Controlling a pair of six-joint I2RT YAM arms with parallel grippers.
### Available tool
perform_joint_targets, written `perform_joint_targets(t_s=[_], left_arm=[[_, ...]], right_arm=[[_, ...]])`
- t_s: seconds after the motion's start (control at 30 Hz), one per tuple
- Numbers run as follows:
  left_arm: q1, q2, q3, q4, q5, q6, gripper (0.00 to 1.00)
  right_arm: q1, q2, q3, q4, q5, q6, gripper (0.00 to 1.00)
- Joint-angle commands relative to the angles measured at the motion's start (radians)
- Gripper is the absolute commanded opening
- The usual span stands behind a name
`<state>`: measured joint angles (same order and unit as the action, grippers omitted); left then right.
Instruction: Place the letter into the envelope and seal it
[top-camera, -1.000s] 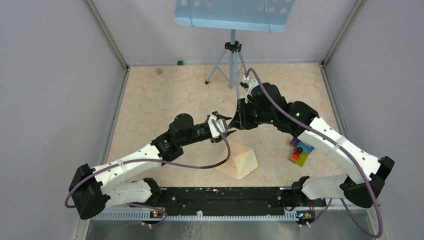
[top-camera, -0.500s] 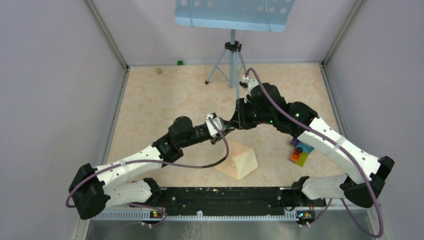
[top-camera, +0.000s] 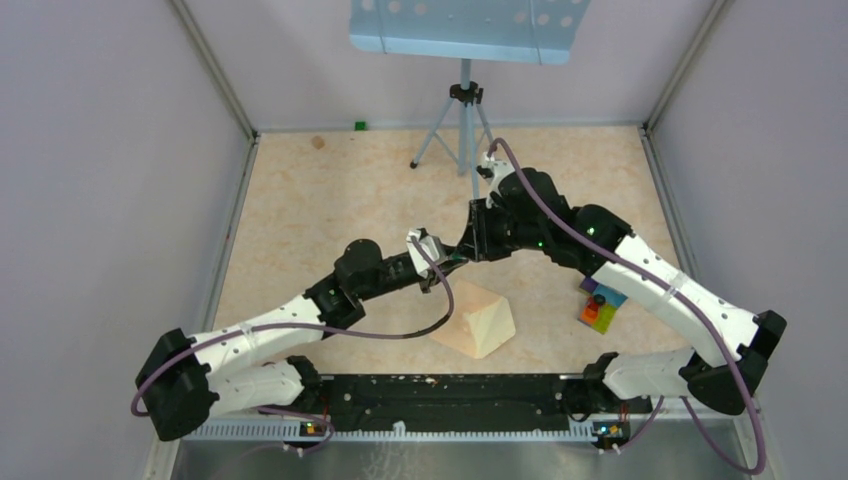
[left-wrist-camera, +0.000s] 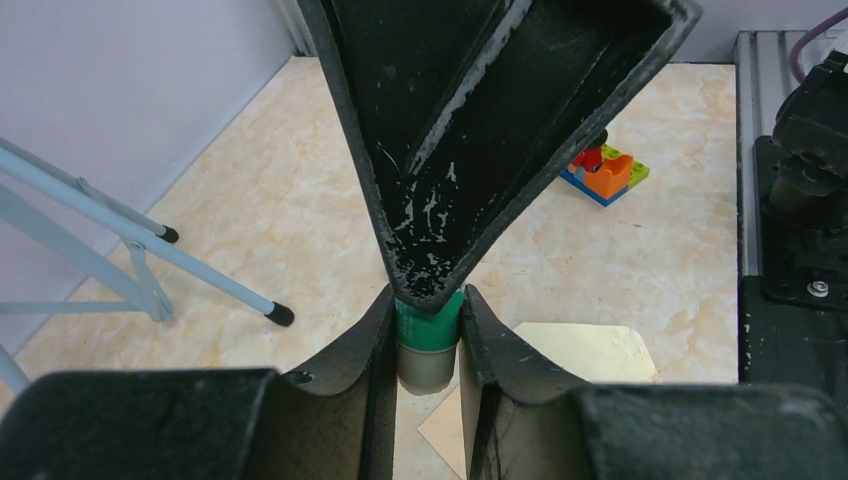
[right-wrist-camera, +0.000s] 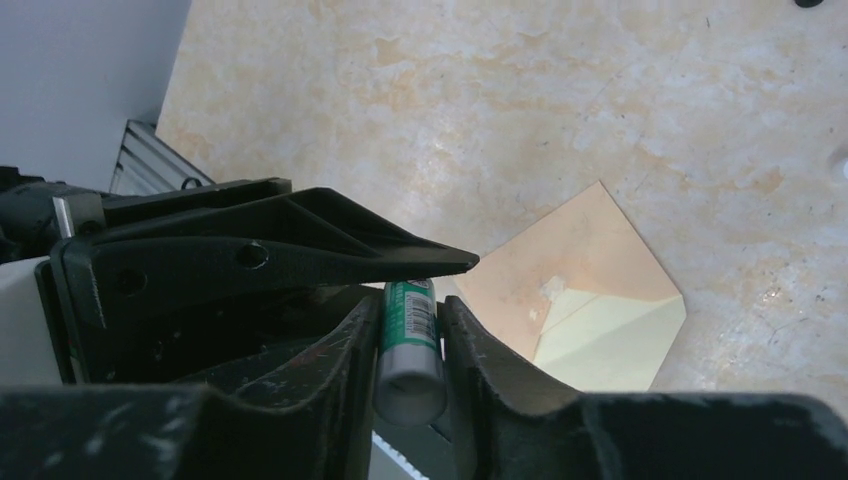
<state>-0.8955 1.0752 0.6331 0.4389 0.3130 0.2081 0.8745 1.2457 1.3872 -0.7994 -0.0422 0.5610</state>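
Left gripper (left-wrist-camera: 428, 312) and right gripper (right-wrist-camera: 412, 312) both clenched on glue stick (right-wrist-camera: 408, 368), mid-air. Envelope lies open (top-camera: 455, 336) on counter (top-camera: 300, 200) below. Risk: uneven pull, stick slips, drops.

The two arms are meeting above the table's (top-camera: 300, 200) middle, left pincer (left-wrist-camera: 427, 318) and right pincer (right-wrist-camera: 411, 308) both gripping one glue stick (right-wrist-camera: 408, 375), so they are barring the way from 8 to 4 o'clock. Beneath them at 6 o'clock the envelope (top-camera: 452, 333) is taking up floor space. Toy blocks (top-camera: 601, 305) are sitting at 4 o'clock, tripod legs (top-camera: 440, 135) are spreading at 12, while 9 to 11 o'clock is lying open.
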Motion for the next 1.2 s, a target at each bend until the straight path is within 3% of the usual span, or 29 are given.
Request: perform_joint_targets(t_s=[0.0, 0.37, 0.53, 0.6, 0.67, 0.77, 1.17], left_arm=[[-0.004, -0.040, -0.029, 0.058, -0.037, -0.050, 0.11], [-0.002, -0.048, -0.043, 0.054, -0.062, -0.052, 0.11], [-0.002, -0.041, -0.037, 0.052, -0.063, -0.054, 0.12], [-0.002, -0.042, -0.032, 0.051, -0.067, -0.062, 0.22], [-0.002, -0.044, -0.025, 0.056, -0.068, -0.067, 0.43], [-0.003, -0.048, -0.013, 0.062, -0.066, -0.062, 0.57], [-0.002, -0.034, -0.012, 0.111, -0.040, -0.050, 0.52]], right_arm=[[0.008, -0.012, 0.017, 0.053, 0.029, 0.004, 0.33], [0.008, -0.029, 0.014, 0.033, 0.030, -0.001, 0.35], [0.007, -0.025, 0.011, 0.035, 0.025, -0.003, 0.09], [0.009, -0.022, 0.011, 0.034, 0.023, -0.004, 0.00], [0.011, -0.014, 0.013, 0.030, 0.020, -0.007, 0.00], [0.019, -0.001, 0.016, 0.029, 0.015, -0.010, 0.00], [0.023, 0.011, 0.017, 0.034, 0.013, -0.008, 0.00]])
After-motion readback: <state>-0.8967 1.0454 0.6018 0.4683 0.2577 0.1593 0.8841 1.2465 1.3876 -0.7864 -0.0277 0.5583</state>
